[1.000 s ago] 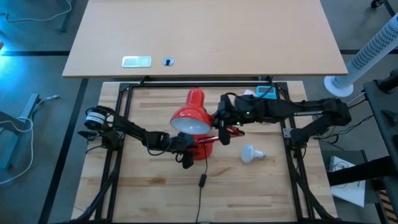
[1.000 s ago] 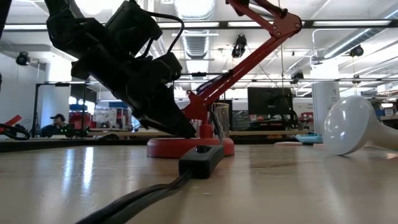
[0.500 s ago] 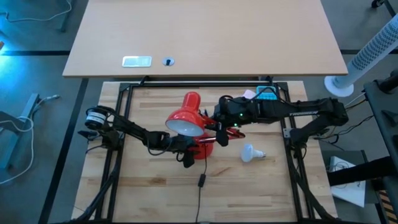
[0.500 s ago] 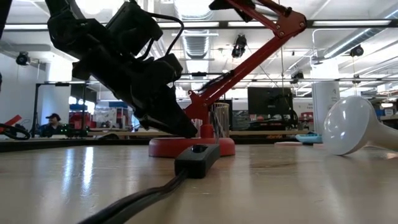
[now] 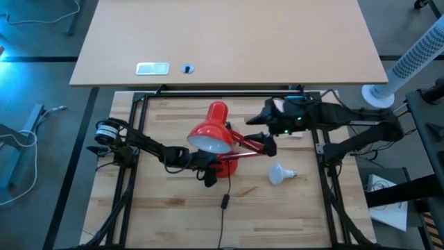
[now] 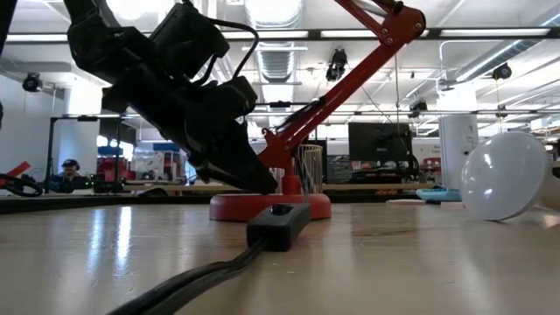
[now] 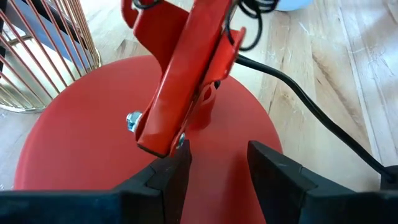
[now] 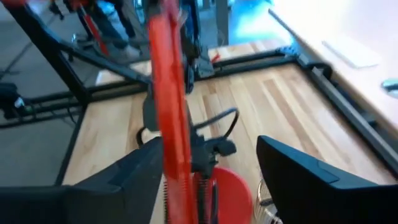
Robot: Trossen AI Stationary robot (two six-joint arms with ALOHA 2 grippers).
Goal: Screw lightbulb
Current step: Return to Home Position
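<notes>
High: left gripper (image 5: 210, 172) at lamp base (image 5: 227, 169); right gripper (image 5: 255, 118) beside lamp arm (image 5: 246, 144); lightbulb (image 5: 279, 173) on tabletop (image 5: 173, 208), apart from both.
Low: lightbulb resting on tabletop.
Left wrist: gripper spread slightly, holding nothing.
Right wrist: gripper spread wide, holding nothing.

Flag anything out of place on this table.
The lightbulb lies loose on its side on the table, right of the red lamp, not in its shade. The left gripper, jaws open, sits at the lamp's base; the right gripper, jaws open, hangs beside the lamp's arm.
</notes>
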